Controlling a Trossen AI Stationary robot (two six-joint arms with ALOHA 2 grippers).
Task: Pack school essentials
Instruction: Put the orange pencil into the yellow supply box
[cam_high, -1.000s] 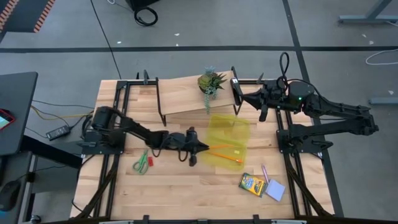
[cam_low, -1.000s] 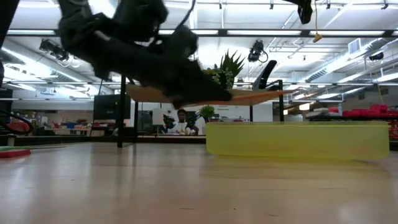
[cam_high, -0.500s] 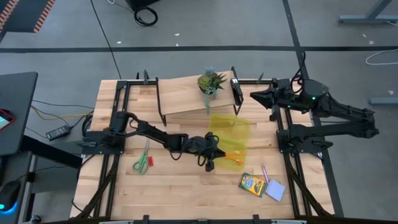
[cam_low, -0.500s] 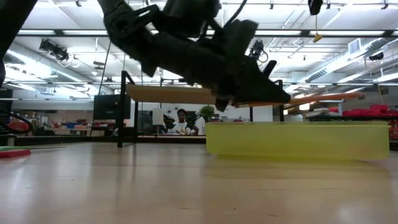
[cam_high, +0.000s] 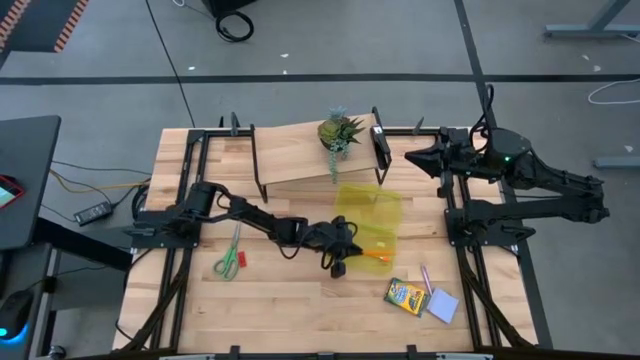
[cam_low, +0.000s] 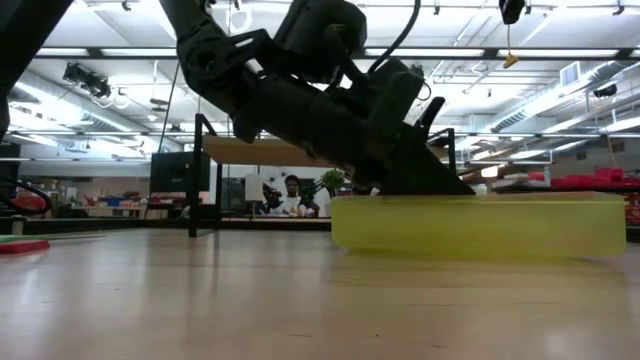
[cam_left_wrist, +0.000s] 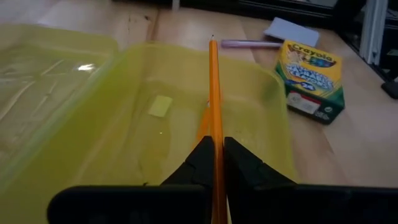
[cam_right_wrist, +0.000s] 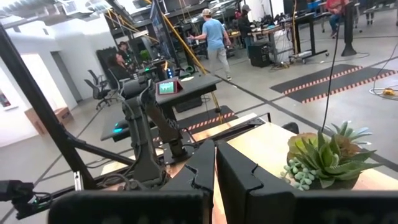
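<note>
My left gripper (cam_high: 345, 252) (cam_left_wrist: 216, 142) reaches over the near left part of the translucent yellow case (cam_high: 368, 215) (cam_left_wrist: 93, 118), shut on an orange pencil (cam_high: 376, 256) (cam_left_wrist: 213, 81). A second orange pencil (cam_left_wrist: 203, 127) lies inside the case beneath it. In the low view this gripper (cam_low: 410, 175) slants down to the case rim (cam_low: 480, 225). The green-handled scissors (cam_high: 229, 262) lie flat on the table to its left. The crayon box (cam_high: 405, 296) (cam_left_wrist: 309, 78), pink pen (cam_high: 427, 277) (cam_left_wrist: 249, 43) and pale blue notepad (cam_high: 443, 306) (cam_left_wrist: 291, 30) lie on the table right of the case. My right gripper (cam_high: 410, 157) (cam_right_wrist: 215, 163) hangs shut at the far right. My left gripper pinches the orange pencil between its two fingers, with the shaft (cam_left_wrist: 214, 127) running straight out past the fingertips along them. It comes from the table's left, slanting down. The pencil's point (cam_left_wrist: 211, 41) hangs over the case's right part, clear of the case floor.
A potted spiky plant (cam_high: 340, 133) (cam_right_wrist: 323, 158) stands on a wooden shelf (cam_high: 300, 150) behind the case. Black frame rails (cam_high: 455, 215) run along both table sides. Bare wood lies between the scissors and the case. People stand in the room beyond the table.
My left gripper has carried the pencil toward the table's right edge, farther over the case, and has dipped down toward the case rim. My right gripper has drawn back a little toward the right.
</note>
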